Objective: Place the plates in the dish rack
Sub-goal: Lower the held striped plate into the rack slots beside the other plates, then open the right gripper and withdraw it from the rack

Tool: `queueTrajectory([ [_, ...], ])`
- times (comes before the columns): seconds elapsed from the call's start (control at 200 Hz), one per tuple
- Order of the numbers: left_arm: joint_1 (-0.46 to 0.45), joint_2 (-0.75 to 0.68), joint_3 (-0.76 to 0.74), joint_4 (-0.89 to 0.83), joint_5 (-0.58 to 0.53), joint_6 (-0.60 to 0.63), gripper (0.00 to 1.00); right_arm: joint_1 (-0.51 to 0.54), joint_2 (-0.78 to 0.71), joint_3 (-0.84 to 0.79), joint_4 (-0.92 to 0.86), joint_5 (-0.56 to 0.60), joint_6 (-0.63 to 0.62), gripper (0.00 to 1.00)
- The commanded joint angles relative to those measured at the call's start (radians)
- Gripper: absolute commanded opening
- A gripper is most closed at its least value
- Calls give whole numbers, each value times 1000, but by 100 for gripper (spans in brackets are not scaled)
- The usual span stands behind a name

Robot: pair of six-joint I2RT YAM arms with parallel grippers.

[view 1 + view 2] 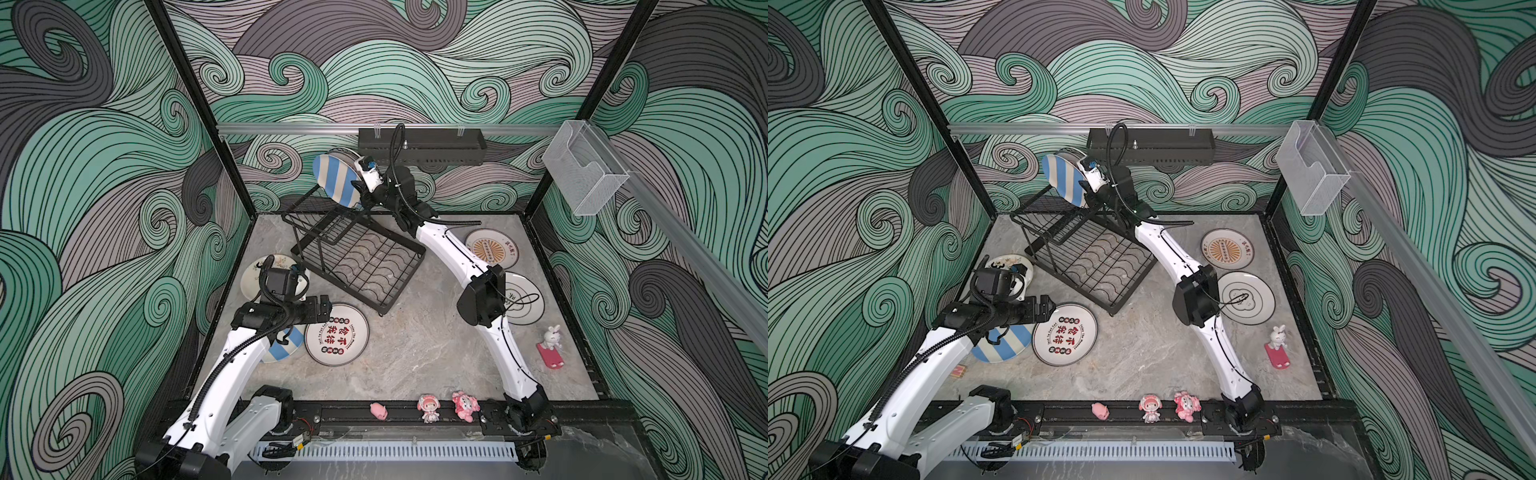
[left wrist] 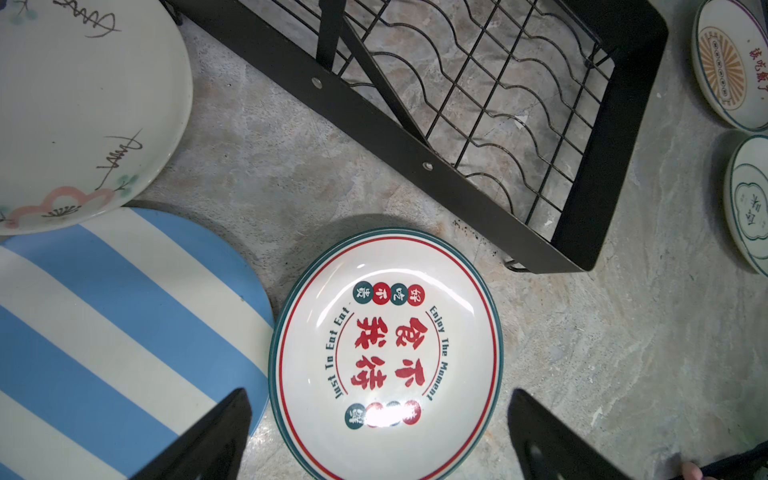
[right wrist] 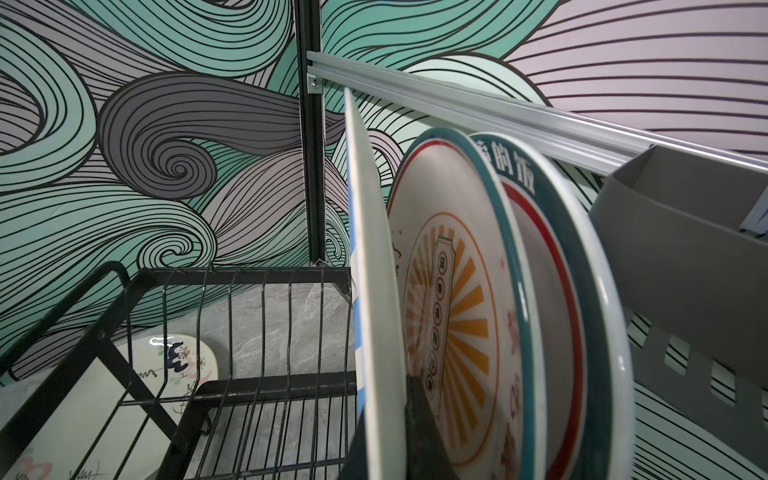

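Right wrist view: right pincer (image 3: 388, 419) clamps striped plate (image 3: 374, 270) beside upright sunburst plate (image 3: 453, 291); left pincer (image 2: 380, 399) gapes.

The grey stone-look table (image 1: 415, 365) holds a black wire dish rack (image 1: 361, 266). Flat on it lie a round red-lettered white plate (image 1: 336, 334), a blue-and-cream striped plate (image 1: 1005, 349), a cream flowery plate (image 2: 83, 104), an orange sunburst plate (image 1: 492, 248) and a green-rimmed white plate (image 1: 523, 286). A white toy rabbit (image 1: 552, 337) stands at the right.
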Motion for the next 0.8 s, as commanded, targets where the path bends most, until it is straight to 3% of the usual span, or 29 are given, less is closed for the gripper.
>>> queueTrajectory([
  [0.0, 9, -1, -3, -27, -9, -2, 99, 3, 6, 54, 27, -1, -10, 9],
  [0.105, 8, -3, -2, -27, -7, -3, 98, 2, -8, 56, 13, -1, -20, 25],
  [0.325, 9, -14, -2, -24, 1, -3, 99, 2, -51, 54, -23, 3, -41, 45],
  [0.545, 8, -27, -2, -18, 14, 2, 99, 2, -127, 26, -86, -17, -24, 59],
  [0.645, 8, -27, 0, -15, 22, 7, 99, 4, -183, 30, -178, -10, 3, 71],
  [0.796, 8, -22, 6, -2, 48, 12, 99, 4, -328, -92, -236, 28, 53, 77],
])
